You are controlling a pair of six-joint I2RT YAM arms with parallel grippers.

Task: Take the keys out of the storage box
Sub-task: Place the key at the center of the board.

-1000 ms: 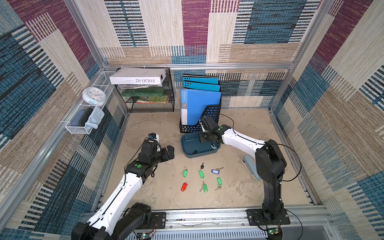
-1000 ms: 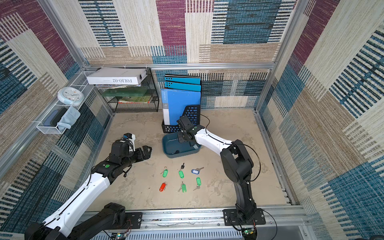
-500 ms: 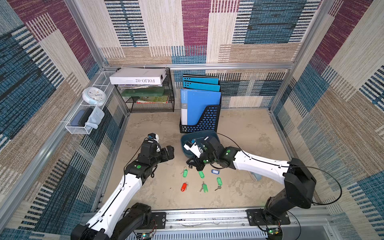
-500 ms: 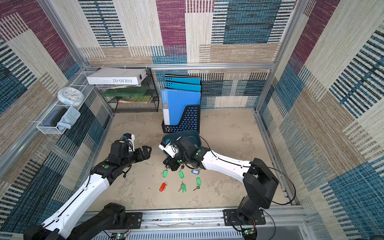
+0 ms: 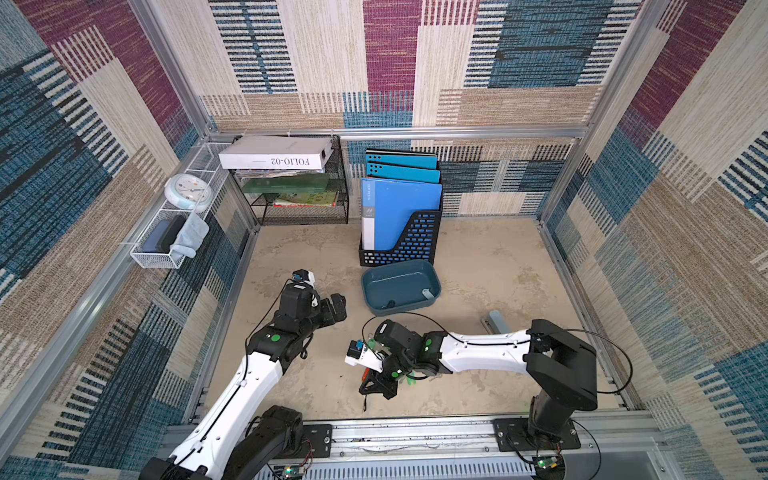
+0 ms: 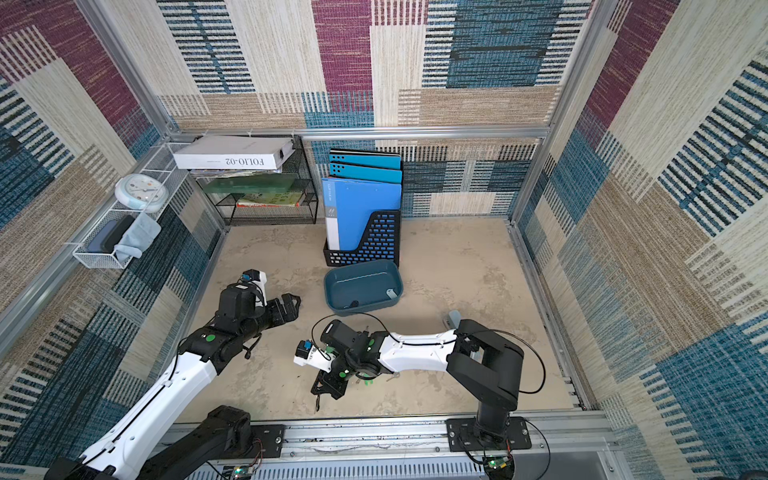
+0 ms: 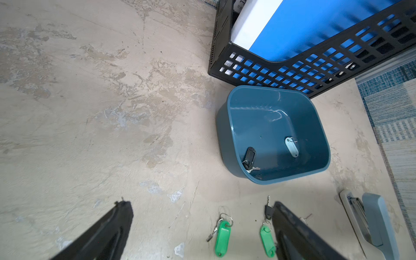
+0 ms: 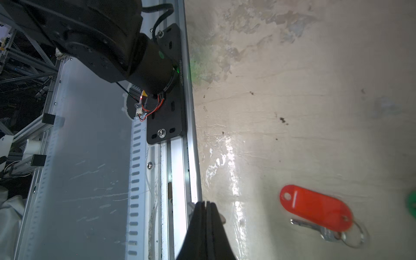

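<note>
Lying in the storage box [image 7: 225,126] were two keys, the black-tagged key [image 7: 249,156] and the pale blue-tagged key [image 7: 291,146]. The green-tagged keys [image 7: 221,234] and the red-tagged key [image 8: 315,207] lay outside it on the table [image 7: 112,112]. The right gripper [image 8: 206,203] was pressed shut near the red one; whether it pinched something, I could not tell. The left gripper [image 7: 200,203] stood wide and empty. The step seemed to be the laying down of a key. The next move would call for a reach into the box and a fine pinch on a flat tag.

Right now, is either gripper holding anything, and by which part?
Left gripper open, empty. Right gripper shut on what looks like a key dangling below; pinched part unclear.
</note>
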